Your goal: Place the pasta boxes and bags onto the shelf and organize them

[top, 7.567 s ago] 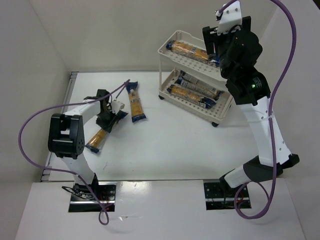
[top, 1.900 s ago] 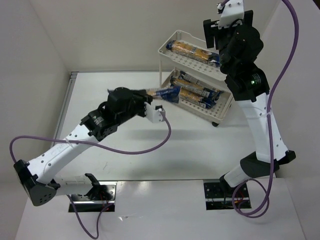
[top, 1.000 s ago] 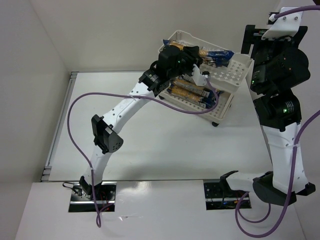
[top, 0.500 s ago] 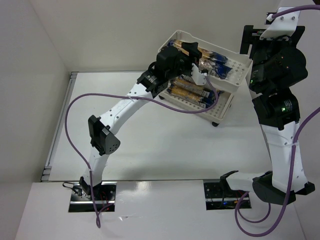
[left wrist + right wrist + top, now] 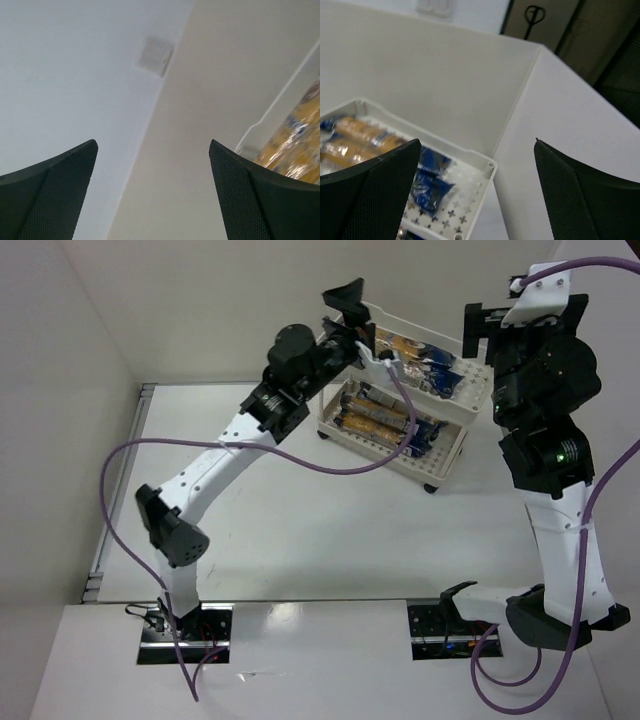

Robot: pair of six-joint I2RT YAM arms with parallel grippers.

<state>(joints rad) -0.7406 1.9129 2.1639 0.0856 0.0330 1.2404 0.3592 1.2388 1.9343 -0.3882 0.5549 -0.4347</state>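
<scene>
The shelf (image 5: 462, 412) is a cream-white two-tier cart at the back right. Pasta bags (image 5: 418, 352) with dark blue ends lie on its top tray, and more pasta bags (image 5: 378, 420) lie on the lower tray. My left gripper (image 5: 348, 312) hangs open and empty above the top tray's left corner. In the left wrist view only a bag (image 5: 300, 145) and the shelf rim (image 5: 280, 107) show at the right edge. My right gripper (image 5: 477, 142) is open and empty, high over the top tray's right corner (image 5: 481, 167), with bags (image 5: 357, 135) below to its left.
White walls enclose the table on the left, back and right. The right arm (image 5: 548, 400) stands tall just right of the cart. The left arm (image 5: 225, 455) stretches diagonally across the table (image 5: 300, 530) to the cart. A purple cable (image 5: 340, 465) loops over the cart's front.
My left gripper opened, let a bag go on the top tray, then rose and drew back to the left. The right gripper shifted slightly right and opened a little wider.
</scene>
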